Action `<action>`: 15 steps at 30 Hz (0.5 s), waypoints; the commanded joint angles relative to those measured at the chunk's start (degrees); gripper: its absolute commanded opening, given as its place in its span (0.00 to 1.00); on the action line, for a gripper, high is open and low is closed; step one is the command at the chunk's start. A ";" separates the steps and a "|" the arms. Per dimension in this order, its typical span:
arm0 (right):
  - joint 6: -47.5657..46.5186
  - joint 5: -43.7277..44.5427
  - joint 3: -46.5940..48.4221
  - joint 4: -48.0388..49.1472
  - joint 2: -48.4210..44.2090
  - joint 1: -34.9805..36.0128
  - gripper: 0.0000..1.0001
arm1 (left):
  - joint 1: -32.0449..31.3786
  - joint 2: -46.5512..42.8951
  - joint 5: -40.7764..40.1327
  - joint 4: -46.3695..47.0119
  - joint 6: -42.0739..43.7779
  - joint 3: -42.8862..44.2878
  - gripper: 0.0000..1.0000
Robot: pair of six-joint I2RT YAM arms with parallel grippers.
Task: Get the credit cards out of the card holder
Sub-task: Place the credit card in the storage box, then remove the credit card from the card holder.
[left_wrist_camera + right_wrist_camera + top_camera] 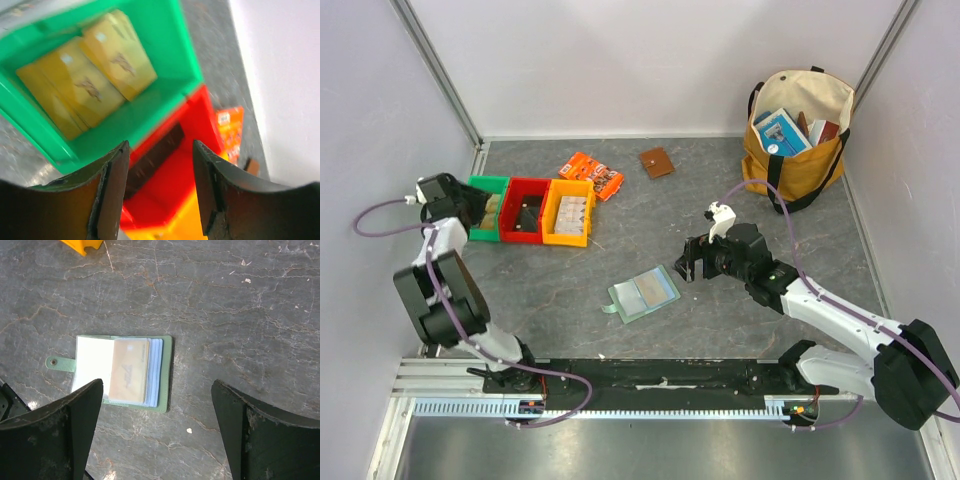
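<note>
Two robot arms work over a dark grey stone-look surface (pixel 650 220).

The left arm reaches to the far left of the top view. Its claw (pixel 161 150) hangs over a green bin (pixel 60 150), with its jaws apart and nothing between them. Yellow cards (pixel 85 75) lie in that bin, probably credit cards already taken out.

The right claw (pixel 688 266) sits right of centre in the top view, spread wide and empty, facing down at the surface.

The card holder (pixel 643 293) lies open and flat at lower centre of the top view, just below and left of the right claw and not touching it. In the right wrist view it is left of centre, between the two fingers but much nearer the left-hand one, which hides its lower left corner. Its small snap tab (pixel 60 362) points to the left of that frame.

A tan credit card (pixel 130 371) sits in the holder's top clear sleeve. More sleeves are stacked beneath it, and what they contain cannot be seen.

The step in hand appears to be pulling out the next card.
- The claw should shift toward the left of the wrist frame to centre on the card.
- It should come down low and narrow its jaws onto the card edge alone, not the sleeve.
- The holder is light and likely to lift with the card, so the other claw may need to pin it.
- Which way the sleeve opens is not clear.
</note>
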 commanded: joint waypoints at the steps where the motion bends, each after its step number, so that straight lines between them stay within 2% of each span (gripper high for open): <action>1: -0.33 -1.61 1.62 -1.20 0.01 -0.02 0.95 | -6.66 -13.30 -2.02 -8.45 8.53 -1.60 0.59; 8: 0.81 -3.72 3.20 -4.72 3.35 1.65 0.89 | -25.64 -33.52 -0.71 -14.88 9.68 -11.61 0.52; 10: 0.90 -3.81 3.90 -5.25 4.32 2.79 0.88 | -33.19 -38.62 -0.71 -16.37 8.45 -14.51 0.51; 15: 1.52 -1.53 6.18 -6.66 6.96 6.04 0.82 | -46.82 -48.03 -0.97 -18.40 3.19 -21.11 0.44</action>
